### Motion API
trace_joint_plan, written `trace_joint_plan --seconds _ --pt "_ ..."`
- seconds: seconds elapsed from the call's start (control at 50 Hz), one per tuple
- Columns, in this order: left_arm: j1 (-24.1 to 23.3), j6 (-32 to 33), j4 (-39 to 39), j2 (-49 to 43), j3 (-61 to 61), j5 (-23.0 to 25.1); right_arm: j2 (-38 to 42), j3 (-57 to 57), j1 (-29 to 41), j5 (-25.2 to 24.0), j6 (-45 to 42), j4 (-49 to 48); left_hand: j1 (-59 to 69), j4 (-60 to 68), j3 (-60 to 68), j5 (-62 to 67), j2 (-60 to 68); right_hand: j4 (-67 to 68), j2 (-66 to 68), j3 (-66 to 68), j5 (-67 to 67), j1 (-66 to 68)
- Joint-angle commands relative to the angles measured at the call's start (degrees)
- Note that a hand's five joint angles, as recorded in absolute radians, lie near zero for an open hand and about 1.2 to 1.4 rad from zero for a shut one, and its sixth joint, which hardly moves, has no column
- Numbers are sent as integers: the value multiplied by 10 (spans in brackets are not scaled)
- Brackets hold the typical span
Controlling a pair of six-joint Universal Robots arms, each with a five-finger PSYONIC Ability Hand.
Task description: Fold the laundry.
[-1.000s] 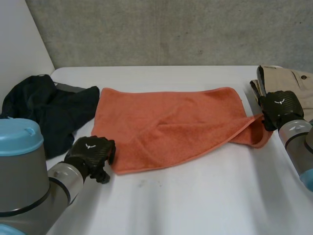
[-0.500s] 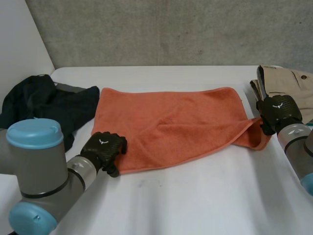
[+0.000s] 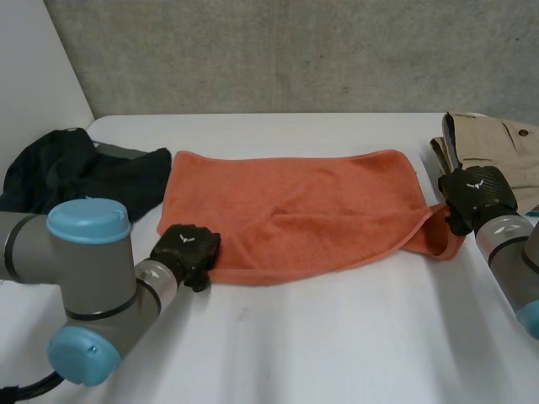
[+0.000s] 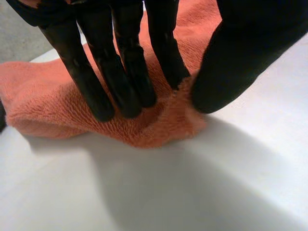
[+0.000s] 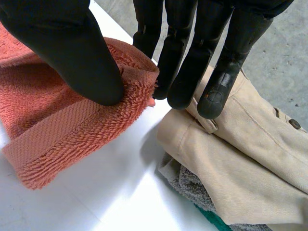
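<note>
Orange towel (image 3: pixel 295 210), spread on white table (image 3: pixel 354 337): left hand (image 3: pixel 187 250) pinches its near left corner between thumb and fingers, right hand (image 3: pixel 476 195) pinches its near right corner; first fold apparently starting, next likely lifting both corners evenly toward the far edge.

Bare table (image 3: pixel 354 337) fronts the orange towel (image 3: pixel 295 210); dark clothes (image 3: pixel 76 181) crowd its left, a beige garment (image 3: pixel 497 145) its right.
</note>
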Motion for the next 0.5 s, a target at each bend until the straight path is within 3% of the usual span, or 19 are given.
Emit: trace_joint_plan --seconds 0.02,0.12,0.18,0.26,0.38,0.44,0.5 --pt "2 37 34 -16 51 -8 -9 5 -3 2 -4 1 151 164 169 170 162 119 131 122 134 242" --pt "0 91 25 -34 77 -48 -67 2 -1 0 -34 73 151 164 169 170 162 119 131 122 134 242" --pt "4 112 2 36 61 -73 -101 -6 0 -4 -68 140 151 164 169 170 162 119 131 122 134 242" --pt "0 112 -44 149 36 -70 -178 -28 1 -17 -124 253 151 164 169 170 162 119 131 122 134 242" --pt "-1 134 -165 301 21 -68 -275 -73 -1 -39 -206 416 151 164 169 170 162 119 131 122 134 242" --pt "0 168 -255 316 17 -64 -295 -75 -1 -59 -246 495 151 164 169 170 162 119 131 122 134 242" --pt "-1 187 -298 301 9 -61 -288 -66 3 -71 -265 533 151 164 169 170 162 119 131 122 134 242"
